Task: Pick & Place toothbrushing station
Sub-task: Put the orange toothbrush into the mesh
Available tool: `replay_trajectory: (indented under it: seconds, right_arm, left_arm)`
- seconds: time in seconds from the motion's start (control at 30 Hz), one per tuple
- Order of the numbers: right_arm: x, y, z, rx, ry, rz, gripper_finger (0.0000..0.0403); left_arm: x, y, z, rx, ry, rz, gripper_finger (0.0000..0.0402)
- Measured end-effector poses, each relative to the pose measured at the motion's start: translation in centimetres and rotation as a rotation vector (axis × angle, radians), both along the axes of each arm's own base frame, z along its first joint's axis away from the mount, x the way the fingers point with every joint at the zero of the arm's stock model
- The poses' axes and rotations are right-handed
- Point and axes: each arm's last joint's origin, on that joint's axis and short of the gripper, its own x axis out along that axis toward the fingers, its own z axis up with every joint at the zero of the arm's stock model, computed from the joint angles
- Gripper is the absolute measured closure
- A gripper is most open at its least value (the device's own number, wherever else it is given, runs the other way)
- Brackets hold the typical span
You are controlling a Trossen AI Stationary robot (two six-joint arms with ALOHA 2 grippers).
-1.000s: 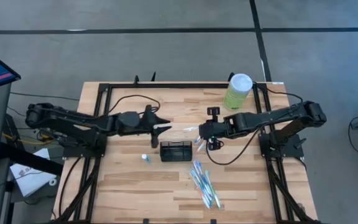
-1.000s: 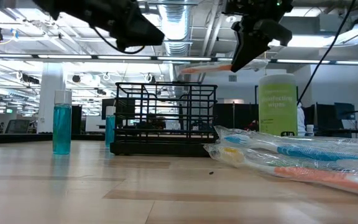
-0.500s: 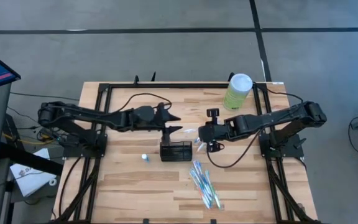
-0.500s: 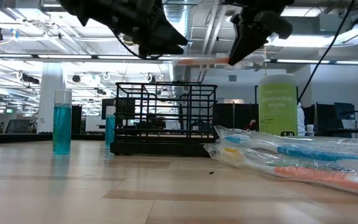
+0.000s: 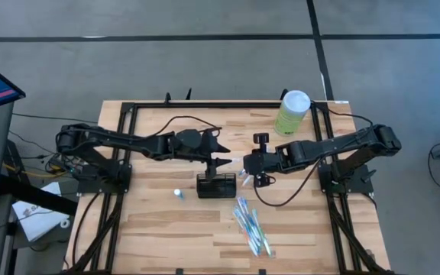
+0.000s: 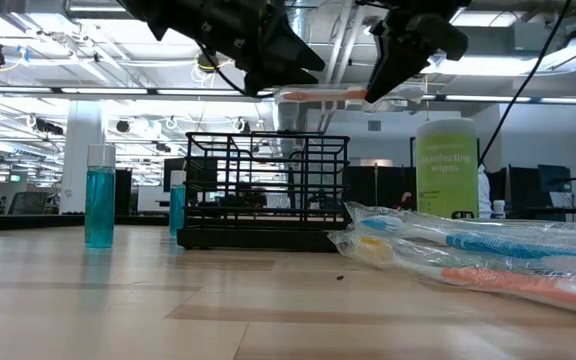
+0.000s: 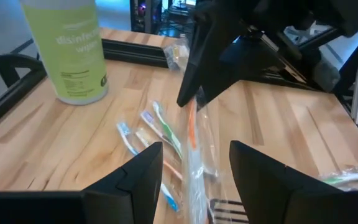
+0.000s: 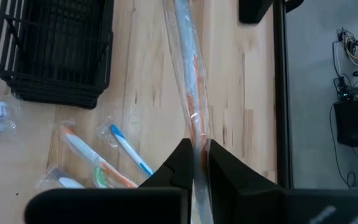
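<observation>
My right gripper (image 5: 244, 163) is shut on an orange toothbrush in a clear wrapper (image 6: 318, 95), above and just right of the black wire-mesh toothbrushing station (image 5: 216, 186), which stands on the table on its flat base (image 6: 263, 240). My left gripper (image 5: 226, 162) faces it from the left and is open. In the left wrist view its fingers (image 7: 143, 171) stand on either side of the wrapped toothbrush's free end (image 7: 193, 140), with a gap on each side. My right gripper pinches the wrapped toothbrush between its two fingers (image 8: 178, 163) at the end nearest that arm (image 8: 195, 132). The fingers slant down from the table's right side. The brush runs out ahead of them toward the left arm, about level and lifted clear above the station.
Several wrapped toothbrushes (image 5: 250, 225) lie loose on the table near the front, right of the station. A tall pale-green wipes canister (image 5: 292, 112) stands at the far right. A small blue bottle (image 5: 179, 195) stands left of the station. A black frame rail (image 5: 205, 105) borders the table.
My left gripper has moved toward the table's right edge, up to the toothbrush held by my right gripper, and its fingers now flank the brush's free end. The right gripper has kept its place; the brush's free end has risen slightly to about level.
</observation>
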Motion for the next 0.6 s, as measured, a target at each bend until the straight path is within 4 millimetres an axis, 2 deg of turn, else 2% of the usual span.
replay_trajectory:
  seconds: [0.23,0.6]
  right_arm:
    - [0.0,0.0,0.0,0.000,-0.001,0.000,0.0388]
    - [0.1,0.0,0.0,0.002,-0.007,0.001,0.0386]
  left_arm:
    - [1.2,0.1,-0.9,-0.005,0.033,0.001,0.0220]
    - [3.1,0.9,-1.3,-0.007,0.056,0.021,0.0220]
